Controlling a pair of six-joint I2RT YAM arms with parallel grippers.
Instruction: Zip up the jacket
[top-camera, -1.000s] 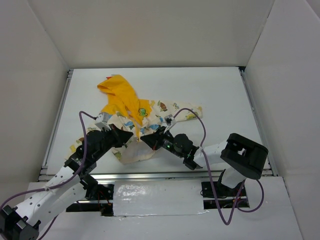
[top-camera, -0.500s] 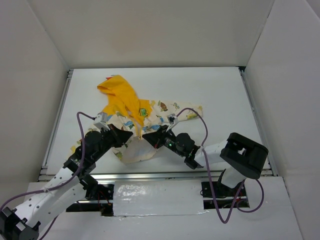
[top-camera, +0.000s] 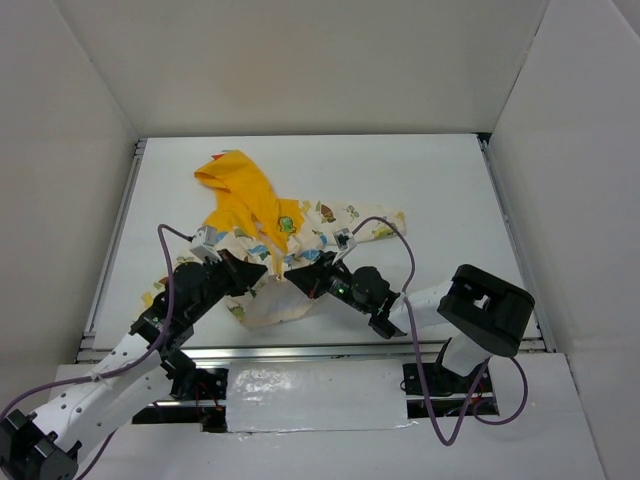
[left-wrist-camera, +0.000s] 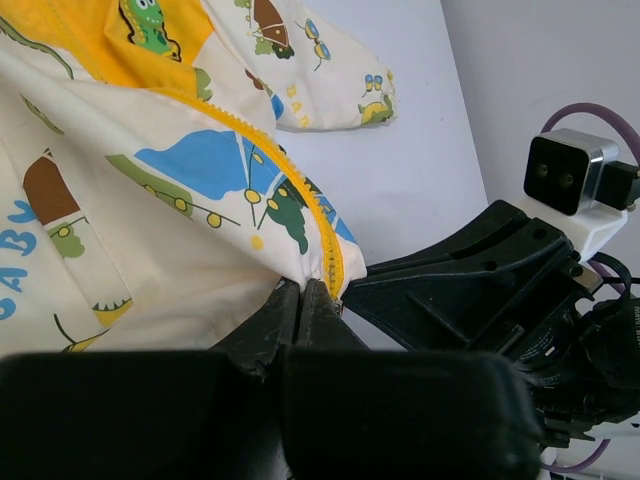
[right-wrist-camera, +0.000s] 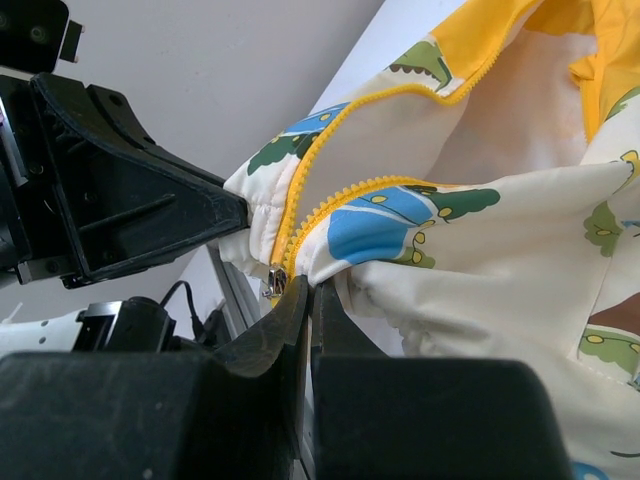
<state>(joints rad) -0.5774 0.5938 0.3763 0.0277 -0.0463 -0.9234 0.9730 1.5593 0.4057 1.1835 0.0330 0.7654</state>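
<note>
Left gripper (left-wrist-camera: 300, 296): jaws pressed together, pinching the bottom hem of the cream cartoon-print fabric jacket (top-camera: 322, 232) at the foot of the yellow toothed zipper (left-wrist-camera: 302, 203).
Right gripper (right-wrist-camera: 300, 292): jaws closed on the jacket's front edge, just beside the small silver metal slider (right-wrist-camera: 275, 283); hold on the pull itself not discernible.
Grippers together: tips facing, near each other, hem bunched between.
Jacket position: left of centre on the flat white table (top-camera: 440, 200), bright yellow hood (top-camera: 238, 185) toward the far left, one sleeve stretched right.
Edges: hem near the table's near edge.
Open room: bare table right of and beyond the jacket; plain white walls (top-camera: 300, 70) on three sides.
</note>
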